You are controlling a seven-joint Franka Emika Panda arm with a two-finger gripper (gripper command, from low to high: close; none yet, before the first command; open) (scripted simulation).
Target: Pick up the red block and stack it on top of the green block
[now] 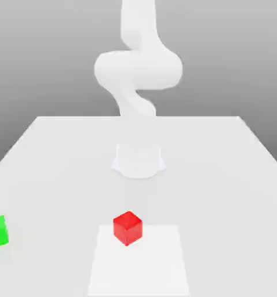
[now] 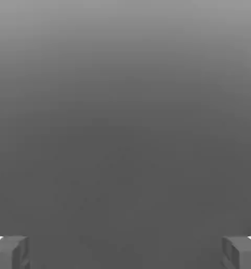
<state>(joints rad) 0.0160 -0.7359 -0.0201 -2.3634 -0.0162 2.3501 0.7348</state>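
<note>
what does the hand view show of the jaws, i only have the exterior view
Observer: In the hand view the jaws stand wide apart, one on each side, with nothing between them.
Operator: ok so no block held, i see red and green on the table. what's behind the jaws in your view
Observer: A plain gray backdrop, lighter along one edge of the picture and darker toward the jaws.
Operator: any block in front of the hand then
Observer: No, neither cube lies in front of the hand camera, so the hand probably has to turn or move before it can line up on the red one.
</note>
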